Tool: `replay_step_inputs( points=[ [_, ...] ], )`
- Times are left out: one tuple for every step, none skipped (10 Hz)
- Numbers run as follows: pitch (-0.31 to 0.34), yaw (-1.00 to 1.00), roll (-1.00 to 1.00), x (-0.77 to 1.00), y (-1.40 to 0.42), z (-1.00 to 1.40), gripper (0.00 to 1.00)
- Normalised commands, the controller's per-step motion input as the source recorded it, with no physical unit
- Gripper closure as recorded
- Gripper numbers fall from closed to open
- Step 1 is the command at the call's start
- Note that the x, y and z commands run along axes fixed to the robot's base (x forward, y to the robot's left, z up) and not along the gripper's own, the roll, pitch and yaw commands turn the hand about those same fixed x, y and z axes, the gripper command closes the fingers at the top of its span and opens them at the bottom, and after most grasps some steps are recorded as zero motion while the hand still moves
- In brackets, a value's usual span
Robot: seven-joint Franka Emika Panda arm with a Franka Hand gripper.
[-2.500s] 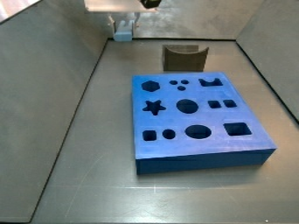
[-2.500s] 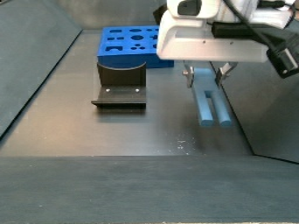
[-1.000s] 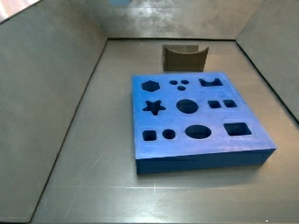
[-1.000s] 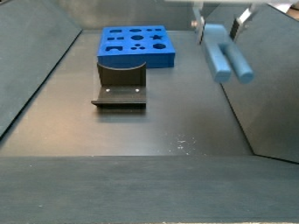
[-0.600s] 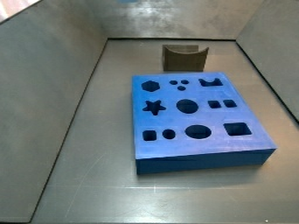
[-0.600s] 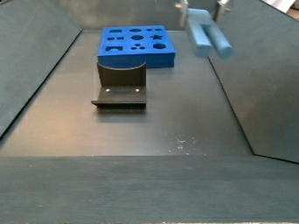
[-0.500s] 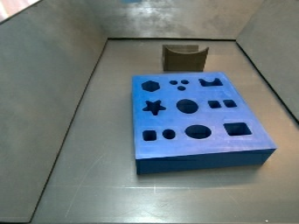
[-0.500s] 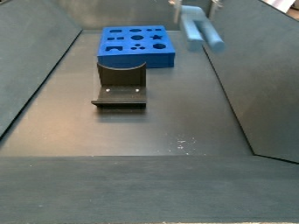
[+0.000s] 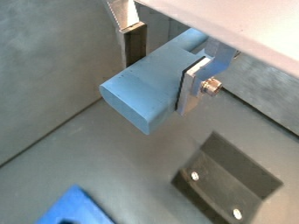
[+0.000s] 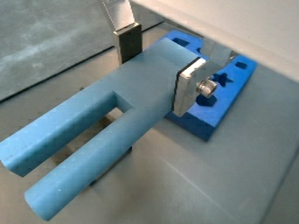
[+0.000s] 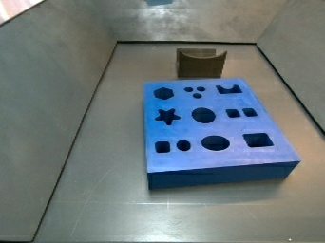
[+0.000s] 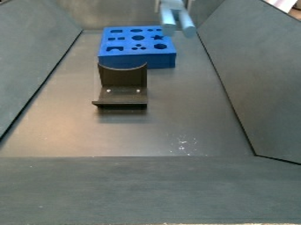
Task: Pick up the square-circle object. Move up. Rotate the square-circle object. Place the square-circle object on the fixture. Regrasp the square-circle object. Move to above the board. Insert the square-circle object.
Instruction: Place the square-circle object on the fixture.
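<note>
The square-circle object is a light blue peg, and my gripper is shut on it; its silver fingers press on either side in both wrist views. A wrist view shows the square-circle object with two long prongs sticking out past the gripper. In a side view it hangs high at the frame's top edge, near the far end of the board. The fixture stands on the floor in front of the board. The gripper body is out of both side views.
The blue board with dark cut-outs lies on the floor, with the dark fixture behind it. Grey walls enclose the floor on all sides. In the wrist views the fixture and the board lie far below the peg.
The peg has risen off the floor in my gripper and drifted left across a side view towards the board. Board and fixture have not moved.
</note>
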Motion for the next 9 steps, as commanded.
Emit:
replay_step_inputs(
  points=[
    [0.105,0.03,0.02,1.0,-0.3,0.04,1.0],
    [0.123,0.03,0.02,1.0,-0.26,0.04,1.0],
    [0.133,0.03,0.02,1.0,-0.23,0.04,1.0],
    [0.144,0.03,0.02,1.0,-0.2,0.03,1.0],
    [0.144,0.03,0.02,1.0,-0.17,0.03,1.0],
    [0.085,0.02,-1.0,1.0,0.26,-0.29,1.0],
    [0.085,0.02,-1.0,1.0,0.29,-0.3,1.0],
    [0.082,0.0,-1.0,1.0,0.26,-0.24,1.0],
    [0.09,-0.01,-1.0,0.9,0.14,-0.12,1.0]
  ],
)
